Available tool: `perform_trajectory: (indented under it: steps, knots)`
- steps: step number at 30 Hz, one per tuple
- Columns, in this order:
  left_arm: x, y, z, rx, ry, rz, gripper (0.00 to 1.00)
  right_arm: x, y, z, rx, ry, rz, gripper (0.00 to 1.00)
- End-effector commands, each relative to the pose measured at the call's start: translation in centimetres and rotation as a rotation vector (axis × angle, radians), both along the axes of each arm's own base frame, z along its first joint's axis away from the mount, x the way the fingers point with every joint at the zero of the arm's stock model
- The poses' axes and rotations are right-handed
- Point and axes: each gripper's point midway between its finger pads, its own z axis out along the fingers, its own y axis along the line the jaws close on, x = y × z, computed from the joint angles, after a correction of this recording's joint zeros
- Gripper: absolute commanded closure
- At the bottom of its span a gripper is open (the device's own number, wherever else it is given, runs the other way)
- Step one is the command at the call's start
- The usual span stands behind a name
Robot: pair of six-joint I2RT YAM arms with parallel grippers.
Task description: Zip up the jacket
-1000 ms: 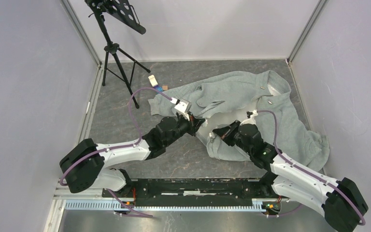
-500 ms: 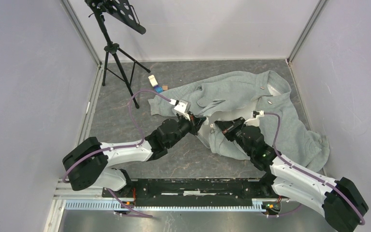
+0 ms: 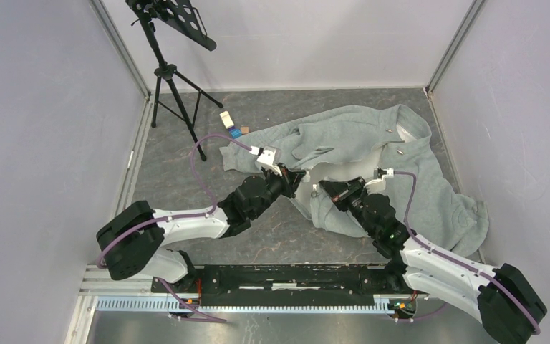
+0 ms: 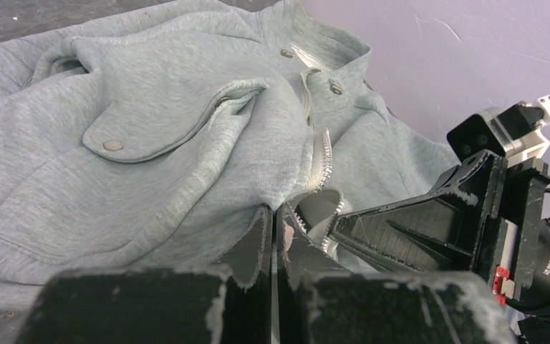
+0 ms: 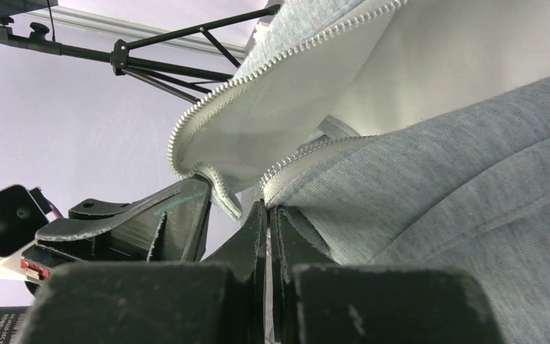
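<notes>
Jacket (image 3: 358, 132): lying crumpled on surface (image 3: 172, 168), spreading toward 2 o'clock.
Left hand (image 3: 301, 179): clamping shut, gripping jacket's front edge.
Right hand (image 3: 321, 190): clamping shut, gripping opposite front edge, at 4 o'clock of left hand.

The left arm (image 3: 186, 221) and right arm (image 3: 445, 265) wear white shells between bulky black joints, with purple cables (image 3: 193, 166) and scuffed black fingers (image 4: 252, 247).

Dark grey marbled table (image 3: 165, 179), bearing the jacket (image 3: 372, 136), rumpled and spread wide. Just behind the jacket's sleeve end, a small white block (image 3: 227, 119) and a blue scrap (image 3: 235, 132) side by side. Further left of the jacket, a black tripod stand (image 3: 168, 72).
</notes>
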Motion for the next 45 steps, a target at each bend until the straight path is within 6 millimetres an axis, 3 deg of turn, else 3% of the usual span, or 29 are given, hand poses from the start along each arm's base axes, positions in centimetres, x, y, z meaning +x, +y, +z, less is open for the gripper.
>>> perform_trajectory:
  steps: [1,8,16,31,45]
  knots:
    - [0.5,-1.0,4.0,-0.138,-0.043,0.009,0.98,0.1,0.4,2.9,0.059,-0.115,0.014,1.00]
    - [0.5,-1.3,4.0,-0.141,-0.042,0.003,0.98,0.1,0.8,3.8,0.078,-0.145,0.028,1.00]
    - [0.4,-1.1,4.4,-0.152,-0.047,0.005,0.98,0.1,0.9,3.2,0.070,-0.124,0.033,1.00]
    - [0.0,-1.3,4.5,-0.172,-0.040,-0.022,0.98,0.3,0.9,3.9,0.086,-0.151,0.030,1.00]
    - [-0.2,-0.8,5.1,-0.192,-0.033,-0.012,0.98,-0.1,0.5,2.6,0.069,-0.138,0.031,1.00]
